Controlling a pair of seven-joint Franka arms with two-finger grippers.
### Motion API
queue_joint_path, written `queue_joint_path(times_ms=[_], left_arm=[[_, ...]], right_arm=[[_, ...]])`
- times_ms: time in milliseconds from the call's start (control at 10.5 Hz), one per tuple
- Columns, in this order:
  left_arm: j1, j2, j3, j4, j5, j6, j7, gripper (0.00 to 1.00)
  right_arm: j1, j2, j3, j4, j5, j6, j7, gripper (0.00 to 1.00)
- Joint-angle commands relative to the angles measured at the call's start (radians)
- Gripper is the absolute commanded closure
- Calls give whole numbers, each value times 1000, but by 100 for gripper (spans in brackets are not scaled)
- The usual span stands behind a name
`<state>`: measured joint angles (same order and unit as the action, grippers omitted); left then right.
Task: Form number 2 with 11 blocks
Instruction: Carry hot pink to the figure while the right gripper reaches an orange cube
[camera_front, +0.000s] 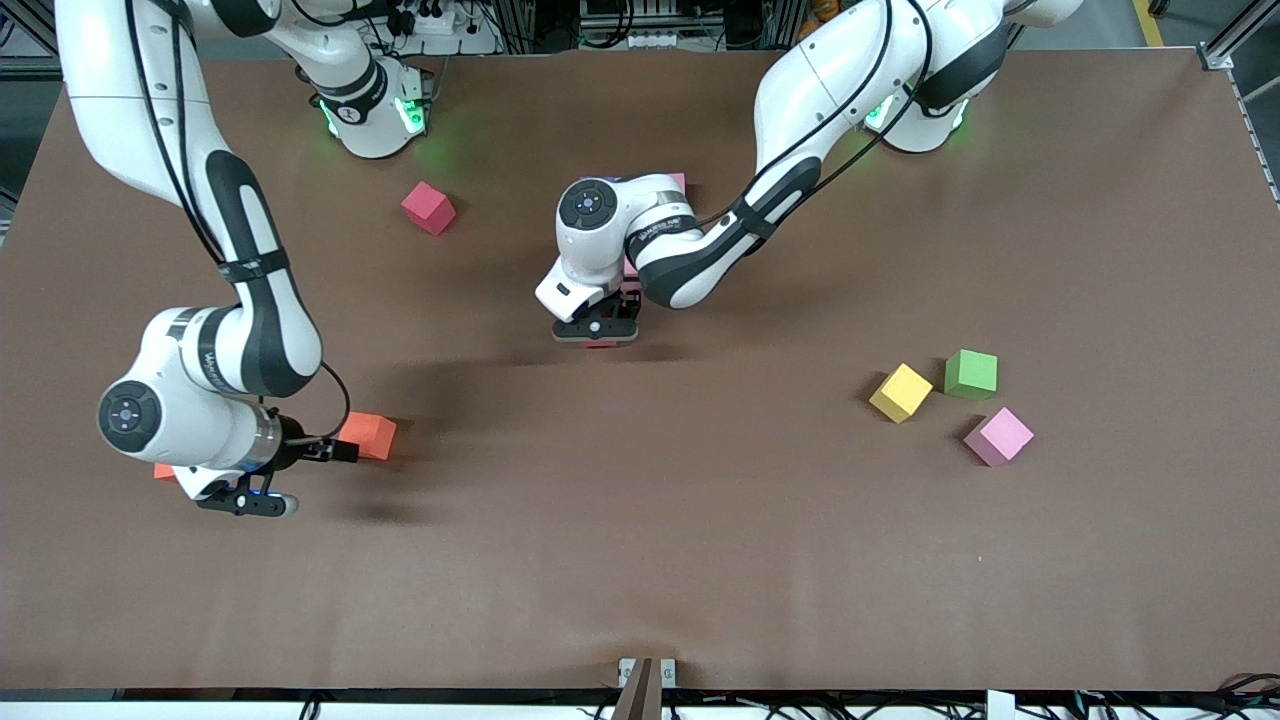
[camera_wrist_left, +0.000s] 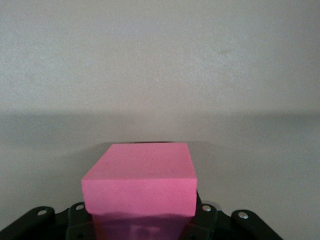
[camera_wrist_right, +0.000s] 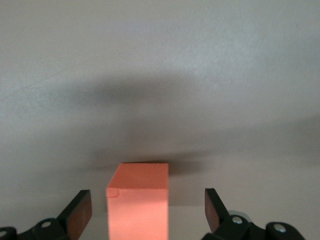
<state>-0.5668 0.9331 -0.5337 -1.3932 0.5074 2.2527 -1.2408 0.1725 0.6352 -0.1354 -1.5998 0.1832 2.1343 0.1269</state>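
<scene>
Front view: left gripper (camera_front: 597, 335), at mid-counter (camera_front: 640, 560), sets a block into the largely hidden number 2 (camera_front: 676, 182). Left wrist view: its fingers clench a pink cube (camera_wrist_left: 140, 185); next, release. Right wrist view: right gripper (camera_wrist_right: 148, 210), fingers spread, is still above an orange cube (camera_wrist_right: 138, 200); next, clench.

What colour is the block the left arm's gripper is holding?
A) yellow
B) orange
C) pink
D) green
C: the left wrist view shows a pink block held right at the left gripper, while the green block and the yellow block lie loose on the table.
</scene>
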Motion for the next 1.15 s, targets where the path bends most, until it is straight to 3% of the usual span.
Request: queue_joint_path(times_ms=[0,956,1052], left_arm=[[-36,7,15,20,-26,-2,-12,66],[-67,29,24,17,-24,-2,-11,60],[-67,30,26,17,-24,-2,-11,60]], right_arm=[[21,24,2,21,-7,-8,25,0],[7,52,2,-51,-27,27,-43,0],[1,64,2,-51,-24,32,-41,6]])
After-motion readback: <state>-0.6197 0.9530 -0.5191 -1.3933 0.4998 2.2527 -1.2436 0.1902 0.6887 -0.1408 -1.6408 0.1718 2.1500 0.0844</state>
